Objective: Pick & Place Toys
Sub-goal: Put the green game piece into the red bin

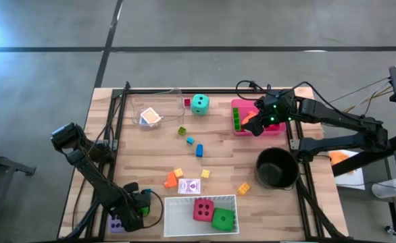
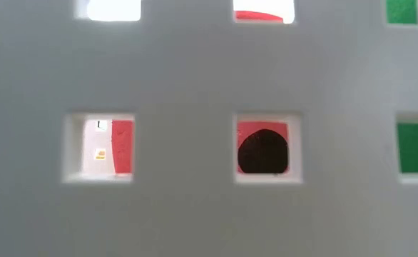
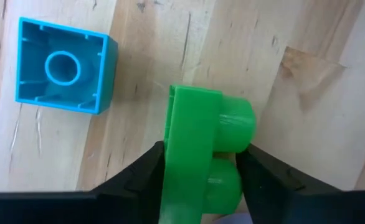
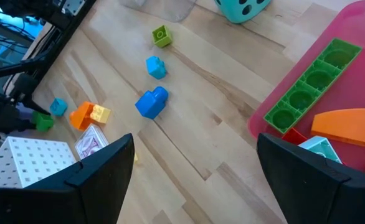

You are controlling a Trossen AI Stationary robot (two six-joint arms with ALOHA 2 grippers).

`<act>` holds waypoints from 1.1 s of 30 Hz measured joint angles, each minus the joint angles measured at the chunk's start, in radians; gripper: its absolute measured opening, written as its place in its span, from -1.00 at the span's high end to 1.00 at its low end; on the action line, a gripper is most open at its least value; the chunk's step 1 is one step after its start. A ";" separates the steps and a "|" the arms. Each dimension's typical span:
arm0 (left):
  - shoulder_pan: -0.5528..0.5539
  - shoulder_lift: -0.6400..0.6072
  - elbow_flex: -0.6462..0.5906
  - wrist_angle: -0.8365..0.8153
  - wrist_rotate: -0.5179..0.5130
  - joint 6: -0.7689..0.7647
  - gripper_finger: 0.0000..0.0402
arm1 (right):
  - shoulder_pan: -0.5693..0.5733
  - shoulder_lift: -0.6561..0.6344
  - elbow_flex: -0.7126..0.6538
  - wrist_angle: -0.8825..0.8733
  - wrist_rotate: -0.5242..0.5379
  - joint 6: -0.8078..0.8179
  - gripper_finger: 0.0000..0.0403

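Observation:
At the table's near left, beside the white tray (image 1: 184,226), my left gripper (image 1: 138,206) points down, shut on a small green block (image 3: 198,155) that lies on its side on the wood. An upturned blue block (image 3: 61,65) lies close by. The white tray holds a red die (image 1: 203,209) and a green die (image 1: 223,219). A purple die (image 1: 115,221) sits at the near left edge, and a teal die (image 1: 199,103) at the far middle. My right gripper (image 4: 195,174) hangs open above the pink tray (image 1: 237,128) at the far right. My left gripper pinches the green block between its two fingers from above, pointing down. One finger (image 3: 148,171) lies against the block's flat underside (image 3: 170,149); the other finger (image 3: 263,177) lies against its studs (image 3: 235,134). The block is on its side, on the table.
Loose blocks (image 1: 199,150) and a card (image 1: 193,186) are scattered over the middle. A black pot (image 1: 276,167) stands at the right and a clear tray (image 1: 154,111) with a card at the far left. The pink tray holds a long green block (image 4: 310,78). The white tray's wall (image 2: 195,86) fills the low view.

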State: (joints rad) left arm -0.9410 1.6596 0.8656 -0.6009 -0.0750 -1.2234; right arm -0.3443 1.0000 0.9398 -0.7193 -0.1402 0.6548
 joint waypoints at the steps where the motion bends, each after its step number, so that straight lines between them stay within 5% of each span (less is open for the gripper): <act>1: 0.001 0.000 0.000 0.000 0.001 0.004 0.21 | 0.000 0.000 0.000 0.000 0.000 0.000 -0.64; 17: 0.008 -0.047 -0.001 0.002 0.007 -0.024 0.21 | 0.000 0.001 0.000 0.000 0.000 0.000 -0.64; 33: 0.053 -0.326 -0.001 -0.003 -0.150 -0.090 0.21 | 0.000 0.001 0.000 0.008 -0.044 0.105 -0.64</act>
State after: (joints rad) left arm -0.8877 1.3333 0.8650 -0.6041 -0.2252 -1.3138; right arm -0.3447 1.0008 0.9398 -0.7109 -0.1844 0.7598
